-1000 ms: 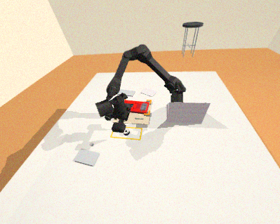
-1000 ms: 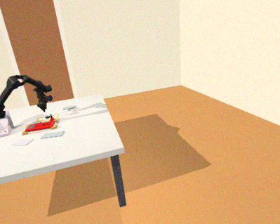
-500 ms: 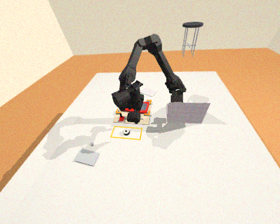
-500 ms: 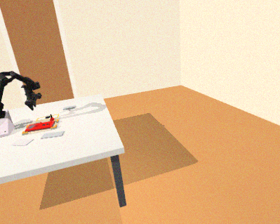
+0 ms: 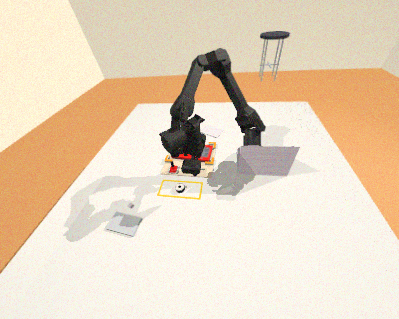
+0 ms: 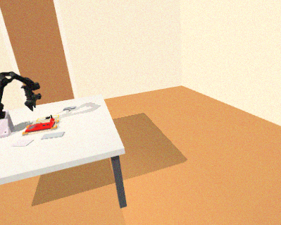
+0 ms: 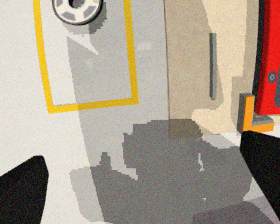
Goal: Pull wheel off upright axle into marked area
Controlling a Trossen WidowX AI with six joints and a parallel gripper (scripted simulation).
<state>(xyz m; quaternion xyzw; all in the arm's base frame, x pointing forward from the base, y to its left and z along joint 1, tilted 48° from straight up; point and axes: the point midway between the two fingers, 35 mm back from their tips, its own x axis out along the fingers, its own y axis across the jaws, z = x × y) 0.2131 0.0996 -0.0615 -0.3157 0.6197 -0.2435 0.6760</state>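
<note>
The wheel (image 5: 179,188) lies flat on the white table (image 5: 286,237), inside the yellow box (image 5: 180,189) that marks the spot. In the wrist view the wheel (image 7: 78,1) is near the top of the box (image 7: 88,41), and it shows a dark hole in the middle with small gray slots around it. Nothing is touching the wheel. The gripper (image 5: 190,164) is up above the table, just behind the box, over the tan board (image 5: 186,167) with the red part (image 5: 206,153) on it. Its fingers are spread wide and hold nothing. In the wrist view one dark finger (image 7: 21,203) shows in the bottom left corner and another at the right edge, well apart from each other and from the wheel. The black arm (image 5: 221,84) bends up high and comes back down to its gray base (image 5: 267,160). From the side view the arm (image 6: 11,86) stands at the far left of the table (image 6: 78,142), and the gripper (image 6: 32,105) hangs in the air, pointing down, near the red part (image 6: 39,126). A thin gray plate (image 5: 123,223) lies on the table closer to the front. A tall stool (image 5: 273,52) stands on the orange floor (image 5: 336,87) by the back wall.
</note>
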